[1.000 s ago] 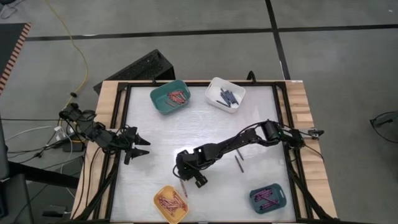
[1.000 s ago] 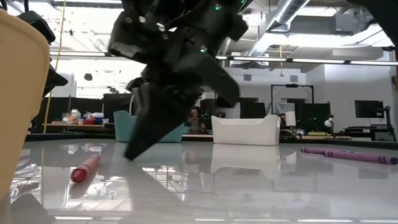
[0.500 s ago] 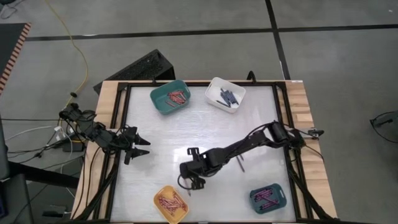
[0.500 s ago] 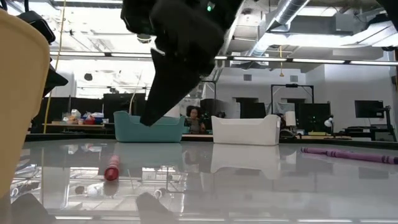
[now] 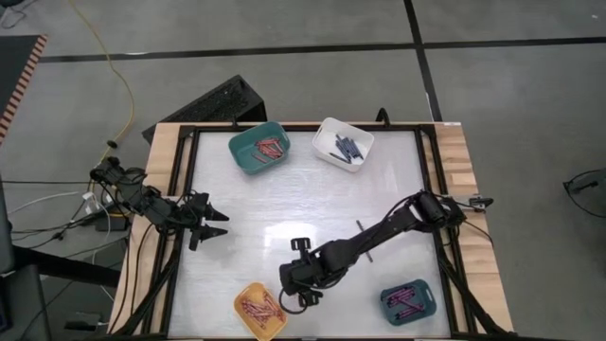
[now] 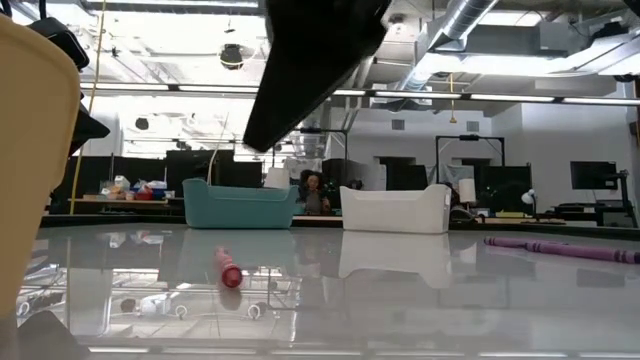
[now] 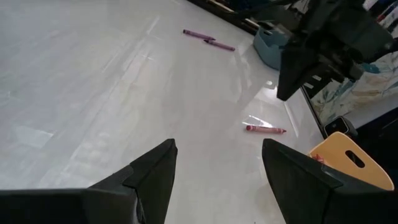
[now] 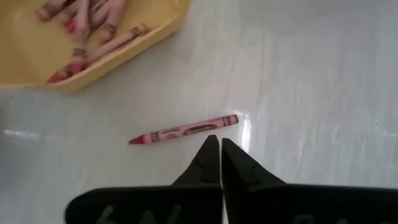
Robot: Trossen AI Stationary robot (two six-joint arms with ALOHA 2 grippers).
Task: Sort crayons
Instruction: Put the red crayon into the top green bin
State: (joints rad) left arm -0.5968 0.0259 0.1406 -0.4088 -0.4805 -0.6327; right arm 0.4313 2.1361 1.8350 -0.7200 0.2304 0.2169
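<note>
Overhead, the white table (image 5: 284,204) carries four bins: teal (image 5: 258,147), white (image 5: 343,143), yellow (image 5: 259,310) and dark teal (image 5: 408,301), each with crayons inside. Stretched across it, the right gripper (image 8: 214,149) hangs with fingers pressed together, empty, just above a loose red crayon (image 8: 184,130) lying beside the yellow bin. Off at the table's edge, the left gripper (image 7: 217,158) waits, fingers apart. A purple crayon (image 7: 208,38) lies mid-table.

Right pincer (image 5: 287,301) apparently beside yellow bin (image 5: 248,316).
</note>
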